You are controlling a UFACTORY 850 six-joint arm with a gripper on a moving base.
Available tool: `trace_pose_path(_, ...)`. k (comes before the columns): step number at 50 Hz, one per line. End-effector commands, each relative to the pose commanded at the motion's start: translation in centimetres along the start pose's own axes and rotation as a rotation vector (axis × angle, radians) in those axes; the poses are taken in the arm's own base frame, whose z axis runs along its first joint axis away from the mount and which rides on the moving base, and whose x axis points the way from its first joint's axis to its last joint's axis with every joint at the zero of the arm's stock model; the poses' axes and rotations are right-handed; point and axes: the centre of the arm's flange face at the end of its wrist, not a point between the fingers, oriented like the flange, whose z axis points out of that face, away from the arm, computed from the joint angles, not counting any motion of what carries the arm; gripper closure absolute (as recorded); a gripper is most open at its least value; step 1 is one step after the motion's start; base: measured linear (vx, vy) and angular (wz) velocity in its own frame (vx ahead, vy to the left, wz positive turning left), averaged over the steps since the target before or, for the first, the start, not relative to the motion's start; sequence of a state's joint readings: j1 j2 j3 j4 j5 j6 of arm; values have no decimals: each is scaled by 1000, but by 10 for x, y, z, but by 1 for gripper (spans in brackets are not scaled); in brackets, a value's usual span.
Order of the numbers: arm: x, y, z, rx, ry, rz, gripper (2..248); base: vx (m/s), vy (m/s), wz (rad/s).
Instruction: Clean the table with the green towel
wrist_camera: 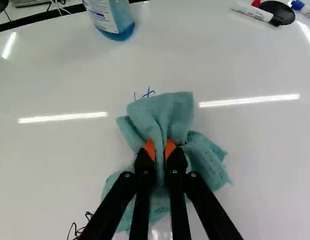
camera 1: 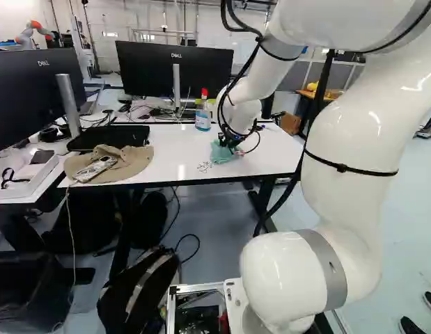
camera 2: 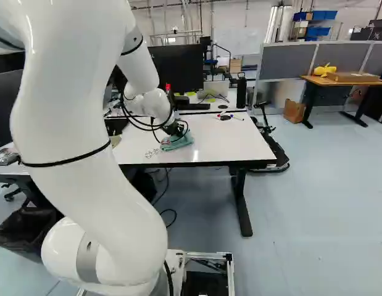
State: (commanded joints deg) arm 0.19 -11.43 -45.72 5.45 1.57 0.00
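Wrist view: jaws closed on pinched fold of green towel [wrist_camera: 167, 117], rest bunched on white counter [wrist_camera: 59, 165]. Blue scribble [wrist_camera: 148, 92] pokes out ahead of towel, black scribble [wrist_camera: 79, 230] lies beside jaws. Job looks unfinished: both marks left to wipe. Spray bottle [wrist_camera: 112, 17] stands farther ahead.

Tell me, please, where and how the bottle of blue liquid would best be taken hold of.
Probably by the body of the bottle, below its red top, coming in level from the near side of the table: it stands upright, and a monitor rises behind it. The gripper, shut on the green towel, would have to let that go first.
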Motion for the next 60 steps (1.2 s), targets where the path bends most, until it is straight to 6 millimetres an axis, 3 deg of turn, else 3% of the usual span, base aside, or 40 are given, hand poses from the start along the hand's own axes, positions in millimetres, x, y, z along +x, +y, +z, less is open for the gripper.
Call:
trace_pose_path(37,53,6,41,-9,32,16,209,0,0,0)
trace_pose_path(60,77,-20,63,17,50,-16,209,0,0,0)
